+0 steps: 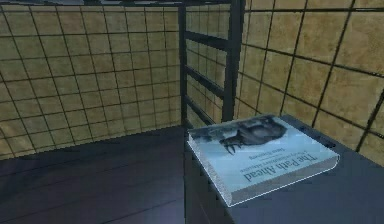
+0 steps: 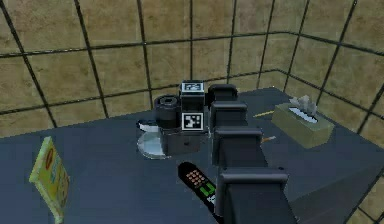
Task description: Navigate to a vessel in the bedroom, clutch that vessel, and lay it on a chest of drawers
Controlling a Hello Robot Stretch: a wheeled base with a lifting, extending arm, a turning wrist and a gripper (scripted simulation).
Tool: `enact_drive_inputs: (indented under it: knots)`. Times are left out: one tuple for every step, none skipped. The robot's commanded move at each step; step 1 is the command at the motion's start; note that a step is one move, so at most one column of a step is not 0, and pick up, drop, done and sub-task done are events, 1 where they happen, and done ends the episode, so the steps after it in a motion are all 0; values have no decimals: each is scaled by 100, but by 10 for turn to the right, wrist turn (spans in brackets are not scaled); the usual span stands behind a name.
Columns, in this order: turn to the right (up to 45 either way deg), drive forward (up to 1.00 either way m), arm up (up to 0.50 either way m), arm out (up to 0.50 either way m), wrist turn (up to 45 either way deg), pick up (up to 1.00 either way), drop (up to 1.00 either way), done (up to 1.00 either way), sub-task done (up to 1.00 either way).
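Vessel point(image 2: 152, 147), a pale round dish, sits mouth-up at the gripper point(image 2: 150, 128); whether it's held, cannot tell.

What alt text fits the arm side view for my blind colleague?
The robot's dark arm reaches over a grey tabletop, its gripper near a pale round dish. A remote control, tissue box and yellow packet sit around it, tan tiled walls behind.
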Motion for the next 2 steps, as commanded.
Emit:
enact_drive_inputs:
  knots:
    - [0,0,0,-10,0,0,0,0,0]
    - [0,0,0,0,0,0,0,100,0]
